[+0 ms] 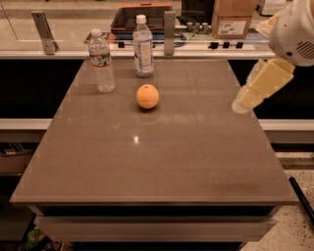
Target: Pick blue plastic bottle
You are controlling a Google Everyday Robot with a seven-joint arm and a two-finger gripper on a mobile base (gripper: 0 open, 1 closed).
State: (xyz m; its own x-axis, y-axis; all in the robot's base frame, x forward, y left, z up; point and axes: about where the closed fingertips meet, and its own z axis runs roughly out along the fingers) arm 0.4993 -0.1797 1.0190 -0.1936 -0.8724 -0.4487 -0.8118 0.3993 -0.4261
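The blue plastic bottle [143, 47] stands upright near the far edge of the brown table [147, 166]. It has a white cap and a wide pale label. My gripper [242, 104] hangs at the end of the cream arm over the table's right edge. It is well to the right of the bottle, nearer the camera, and holds nothing that I can see.
A clear ribbed bottle [102, 62] with a narrow label stands left of the blue one. An orange [147, 96] lies just in front of the two. Behind the table a counter holds a dark tray [142, 14], a cardboard box [233, 19] and metal posts [169, 32].
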